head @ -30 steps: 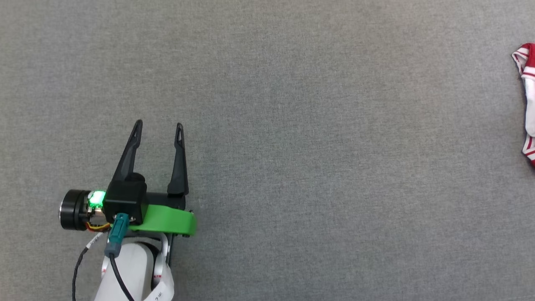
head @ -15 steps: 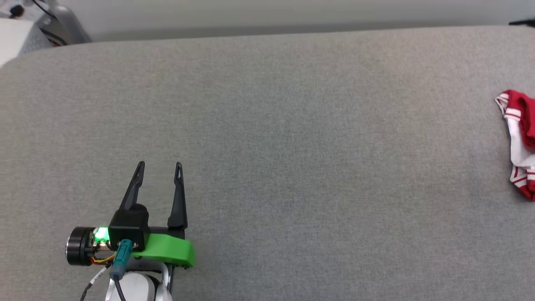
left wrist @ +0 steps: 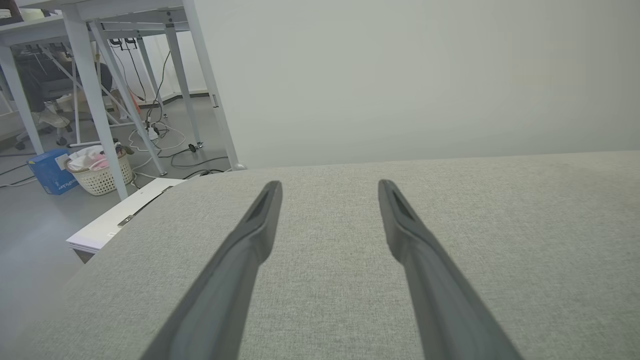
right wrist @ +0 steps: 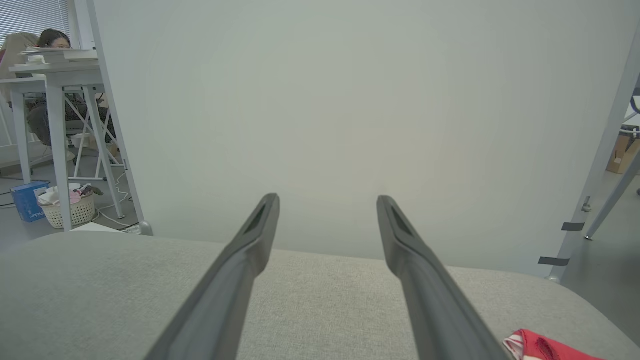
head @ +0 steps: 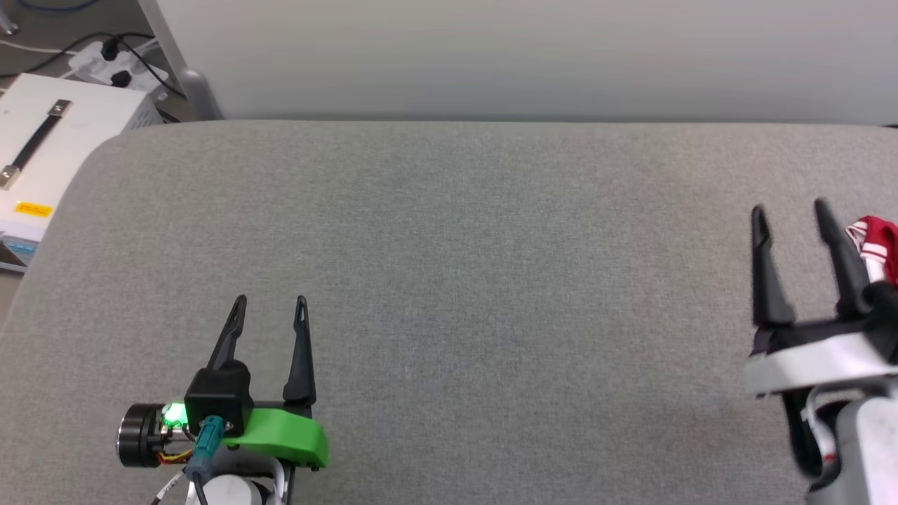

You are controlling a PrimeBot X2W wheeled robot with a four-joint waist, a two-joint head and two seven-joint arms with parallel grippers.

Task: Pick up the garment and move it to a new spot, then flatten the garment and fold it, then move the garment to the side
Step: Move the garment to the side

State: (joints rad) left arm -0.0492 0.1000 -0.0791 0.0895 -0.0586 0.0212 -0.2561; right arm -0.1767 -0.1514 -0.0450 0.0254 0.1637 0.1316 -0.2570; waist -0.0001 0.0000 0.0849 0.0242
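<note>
Both the left pincer (head: 271, 300) and right pincer (head: 788, 208) are hanging spread and empty; the garment (head: 880, 238) is lying rumpled at the table's (head: 449, 245) right edge, its folding unreadable.

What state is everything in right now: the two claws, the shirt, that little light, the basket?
Shirt, bunched up, lying on the table, not held.
Left gripper, open, empty.
Right gripper, open, empty, just beside the shirt.
Light on the left gripper, lit green.
Basket, on the floor, with clothes in it.
</note>
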